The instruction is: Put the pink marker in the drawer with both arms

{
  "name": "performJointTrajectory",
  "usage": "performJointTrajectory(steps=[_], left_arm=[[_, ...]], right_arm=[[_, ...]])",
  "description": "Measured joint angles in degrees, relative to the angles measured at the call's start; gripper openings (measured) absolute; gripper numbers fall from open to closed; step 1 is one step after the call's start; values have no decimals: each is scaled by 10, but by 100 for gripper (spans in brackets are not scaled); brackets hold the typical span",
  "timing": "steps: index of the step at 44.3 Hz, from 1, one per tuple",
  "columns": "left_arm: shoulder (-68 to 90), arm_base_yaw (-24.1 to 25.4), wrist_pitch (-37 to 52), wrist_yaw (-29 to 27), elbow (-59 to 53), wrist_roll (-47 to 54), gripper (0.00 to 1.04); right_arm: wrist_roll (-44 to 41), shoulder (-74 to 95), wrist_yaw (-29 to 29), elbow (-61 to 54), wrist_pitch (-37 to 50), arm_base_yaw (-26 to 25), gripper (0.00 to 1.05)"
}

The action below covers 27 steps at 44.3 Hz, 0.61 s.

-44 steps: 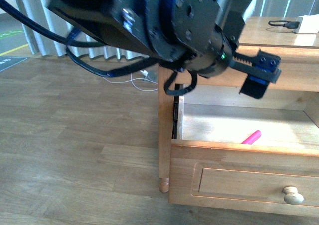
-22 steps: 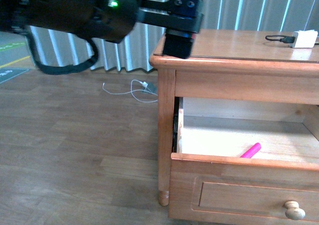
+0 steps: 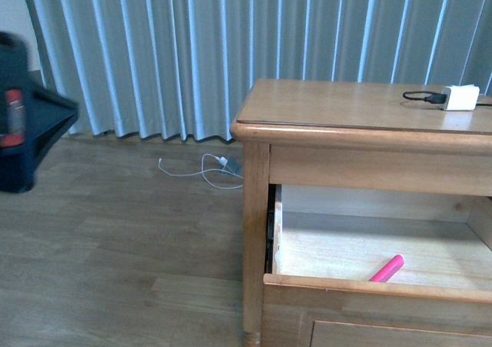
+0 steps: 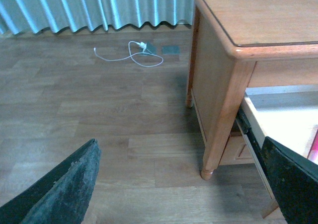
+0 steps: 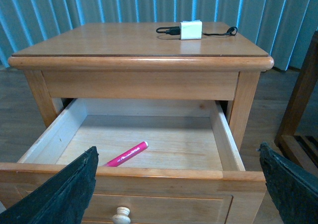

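Note:
The pink marker [image 3: 387,268] lies loose on the pale floor of the open upper drawer [image 3: 369,287], near its front. In the right wrist view the pink marker [image 5: 126,154] points diagonally behind the drawer's front rim [image 5: 164,173]. My right gripper [image 5: 179,196] hangs open in front of that drawer and above its round knob [image 5: 120,215], holding nothing. My left gripper [image 4: 181,194] is open over the floor, left of the cabinet leg [image 4: 218,124], also holding nothing. A blurred dark arm part [image 3: 23,131] shows at the front view's left edge.
A white charger block [image 3: 460,97] with a black cable rests on the cabinet top [image 3: 330,108]. A white cable [image 3: 204,166] lies on the wooden floor by the curtain [image 3: 169,55]. Another wooden frame [image 5: 303,100] stands right of the cabinet.
The black arm that hung over the cabinet has swung away left and now shows only at the left edge. The marker stays in the open drawer.

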Motion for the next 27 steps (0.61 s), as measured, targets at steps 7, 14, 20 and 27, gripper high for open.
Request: performJointTrajectory(steps=[7, 14, 20, 27], left_arm=[[-55, 18, -21, -8, -31, -38, 99], [-55, 18, -21, -4, -31, -42, 99], [-66, 28, 78, -23, -78, -22, 82], [-113, 62, 104, 7, -137, -13, 55]], right_arm=[[0, 0, -1, 0, 0, 0, 96], [0, 0, 0, 0, 0, 0, 96], [0, 0, -1, 0, 0, 0, 96], [0, 0, 0, 0, 0, 0, 96]])
